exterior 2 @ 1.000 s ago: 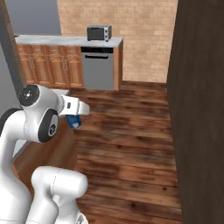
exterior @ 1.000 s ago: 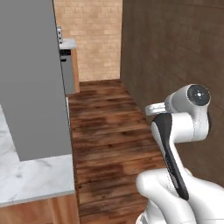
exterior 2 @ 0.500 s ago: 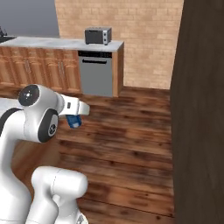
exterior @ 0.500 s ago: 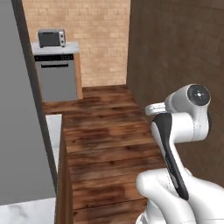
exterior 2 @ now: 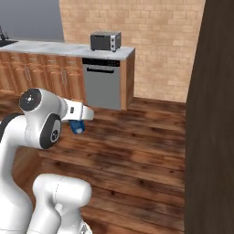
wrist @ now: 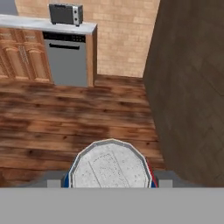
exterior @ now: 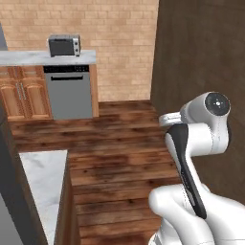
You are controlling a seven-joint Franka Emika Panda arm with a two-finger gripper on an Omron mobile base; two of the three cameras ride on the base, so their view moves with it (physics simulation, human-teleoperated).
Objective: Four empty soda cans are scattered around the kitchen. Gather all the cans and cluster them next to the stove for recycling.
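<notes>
Claw (wrist: 109, 183) clamped on 1 blue soda can (exterior 2: 77, 126), silver top (wrist: 109, 168) facing the hand camera, held in the air above the wood floor (exterior 2: 146, 155). Far wall: steel dishwasher (exterior: 72, 93) under a grey counter (exterior: 28, 58), dark microwave (exterior: 64, 45) on top. Tall dark panel (wrist: 192, 87) on the right.

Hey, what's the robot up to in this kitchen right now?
The robot arm is carrying a blue soda can held between its fingers, close to its body, over the wooden floor. Ahead, against the brick wall, stands a steel dishwasher beside wooden cabinets, with a small dark oven on the counter above. A dark wall panel rises on the right. The can has not been set down yet.
</notes>
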